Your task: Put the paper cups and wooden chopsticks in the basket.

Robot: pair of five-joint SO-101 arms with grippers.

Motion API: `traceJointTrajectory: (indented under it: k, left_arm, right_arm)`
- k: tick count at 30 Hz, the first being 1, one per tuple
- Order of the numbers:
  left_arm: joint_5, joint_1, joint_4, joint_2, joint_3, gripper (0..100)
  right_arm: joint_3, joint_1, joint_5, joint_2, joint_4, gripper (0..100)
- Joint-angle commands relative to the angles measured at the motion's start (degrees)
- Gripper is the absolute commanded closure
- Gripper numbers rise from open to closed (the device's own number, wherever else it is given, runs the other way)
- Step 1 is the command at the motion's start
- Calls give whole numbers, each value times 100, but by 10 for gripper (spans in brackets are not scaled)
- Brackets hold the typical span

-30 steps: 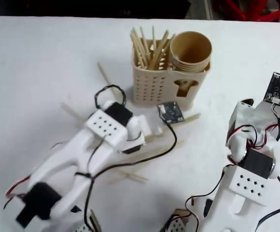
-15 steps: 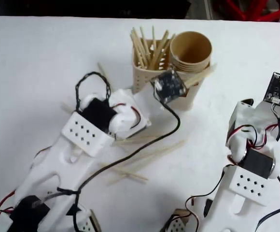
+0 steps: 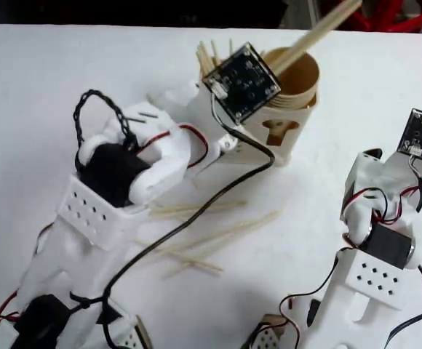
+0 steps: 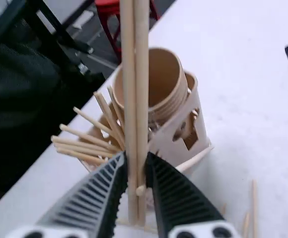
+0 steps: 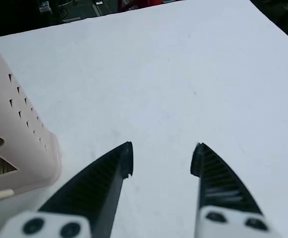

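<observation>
Left gripper [image 4: 136, 159]: is clamping a pair of sticks, its jaws nearly together around them.
Held sticks [image 4: 134, 74]: are lying side by side and running straight out past the fingertips, crossing above the basket; from the high view [image 3: 316, 30] they are slanting over the cups toward the table's far edge.
Basket [image 4: 199, 130]: is standing just ahead of the left gripper's tips, below the held sticks.
Cups [image 4: 160, 82]: are sitting nested in the basket compartment on the side toward the right arm.
Stored sticks [image 4: 82, 144]: are fanning out of the basket's other compartment.
Loose sticks [image 3: 212, 233]: are lying scattered on the table [image 3: 65, 87] behind the left gripper, between the two arms.
Right gripper [image 5: 161, 159]: is hanging over bare table with its jaws standing wide apart and nothing between them, the basket [image 5: 20, 129] off to one side.
</observation>
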Motion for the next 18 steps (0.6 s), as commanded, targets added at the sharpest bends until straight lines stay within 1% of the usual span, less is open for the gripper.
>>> traceJointTrajectory:
  k: [1, 7, 13, 18]
  left_arm:
    - [88, 84, -809, -207, -316, 977]
    - [88, 101, -1978, -215, 220, 978]
    - [88, 40, -3358, -224, 1354, 978]
    - [88, -13, -4316, -242, 2119, 978]
  right_arm:
    - [-35, -48, 9, -66, -119, 797]
    - [-35, -48, 9, -66, -119, 797]
    - [-35, -48, 9, -66, -119, 797]
    - [-35, -57, 9, -66, -119, 797]
